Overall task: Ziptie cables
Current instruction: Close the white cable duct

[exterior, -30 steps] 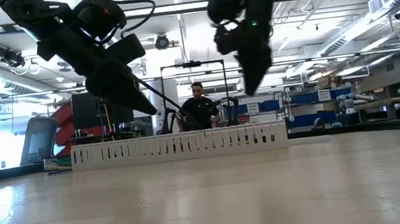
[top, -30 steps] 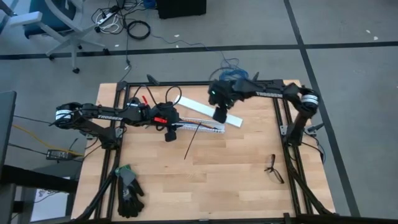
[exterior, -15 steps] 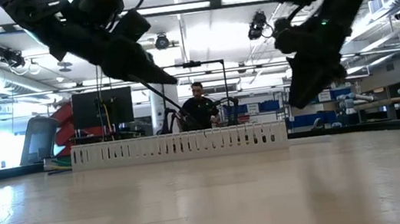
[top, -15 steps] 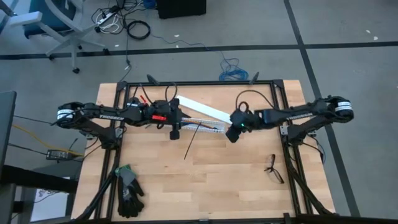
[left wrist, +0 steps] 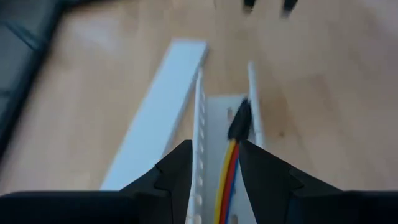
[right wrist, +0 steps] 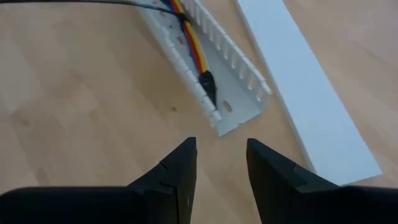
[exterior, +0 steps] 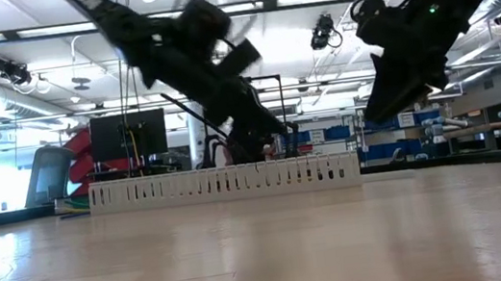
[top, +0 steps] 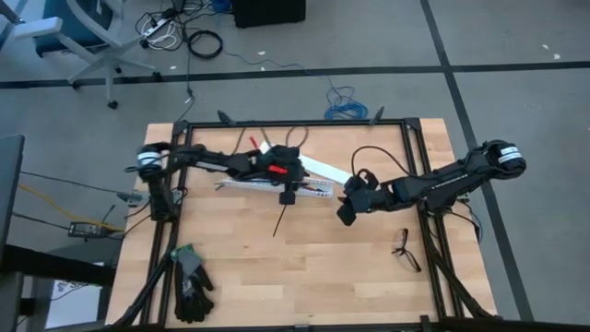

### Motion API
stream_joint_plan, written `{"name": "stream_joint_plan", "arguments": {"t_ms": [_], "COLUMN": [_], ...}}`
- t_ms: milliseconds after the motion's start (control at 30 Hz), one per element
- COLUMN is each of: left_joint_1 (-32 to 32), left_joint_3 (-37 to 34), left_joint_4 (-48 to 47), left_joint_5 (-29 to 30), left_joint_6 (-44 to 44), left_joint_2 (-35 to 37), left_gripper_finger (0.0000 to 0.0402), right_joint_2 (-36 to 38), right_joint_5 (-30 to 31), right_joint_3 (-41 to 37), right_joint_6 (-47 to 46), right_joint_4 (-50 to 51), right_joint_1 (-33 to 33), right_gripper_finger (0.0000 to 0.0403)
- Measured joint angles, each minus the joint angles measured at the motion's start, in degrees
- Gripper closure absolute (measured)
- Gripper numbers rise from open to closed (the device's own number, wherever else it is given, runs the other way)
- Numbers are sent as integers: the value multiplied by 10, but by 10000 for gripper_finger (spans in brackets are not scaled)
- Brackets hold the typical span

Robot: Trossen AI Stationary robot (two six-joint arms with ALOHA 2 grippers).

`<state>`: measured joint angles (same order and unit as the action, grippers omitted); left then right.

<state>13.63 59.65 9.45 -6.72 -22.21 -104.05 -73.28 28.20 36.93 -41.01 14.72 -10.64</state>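
The cables [right wrist: 191,46] are seen as a thin bundle of yellow, red and blue wires ending in a small dark plug, laid inside a white slotted channel [right wrist: 233,68] near the upper middle of the high view. The ziptie [top: 281,214] is seen as a thin, straight black strip looped round the cables in that channel, its tail sticking up and out over the channel's side. A flat white strip [right wrist: 308,87] lies beside the channel. The left gripper [left wrist: 214,165] is held directly over the channel, its fingers parted with the wires showing in the gap between them; nothing is clamped. To the right of centre, the right gripper [right wrist: 221,162] is held above bare table just short of the channel's open end, fingers apart and holding nothing
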Motion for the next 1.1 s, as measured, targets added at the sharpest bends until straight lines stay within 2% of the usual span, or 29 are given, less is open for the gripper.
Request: {"name": "stream_joint_plan", "arguments": {"t_ms": [167, 333, 433, 600, 733, 933, 1033, 1100], "left_joint_1": [9, 13, 15, 21, 23, 25, 25, 26], "left_joint_3": [75, 101, 103, 104, 106, 106, 105, 104], "left_joint_4": [-64, -108, -133, -170, -223, -303, -328, -349], "left_joint_5": [0, 10, 29, 36, 36, 35, 35, 35], "left_joint_6": [-2, -28, -54, -71, -82, -88, -90, -91], "left_joint_2": [-64, -88, -90, -90, -86, -70, -60, -55], "left_gripper_finger": [259, 265, 296, 385, 389, 391, 391, 391], "right_joint_2": [0, 0, 0, 0, 0, -10, -23, -33], "right_joint_5": [10, 11, 12, 61, 112, 112, 110, 95], "right_joint_3": [0, 0, 0, 0, 0, 0, 0, 1], "right_joint_6": [-5, -3, 9, 45, 69, 136, 132, 161], "right_joint_4": [-1, 1, 0, -4, -15, -17, -41, -73], "right_joint_1": [-18, -20, -20, -15, 3, 54, 80, 100], "right_gripper_finger": [275, 275, 275, 276, 276, 277, 277, 277]}}
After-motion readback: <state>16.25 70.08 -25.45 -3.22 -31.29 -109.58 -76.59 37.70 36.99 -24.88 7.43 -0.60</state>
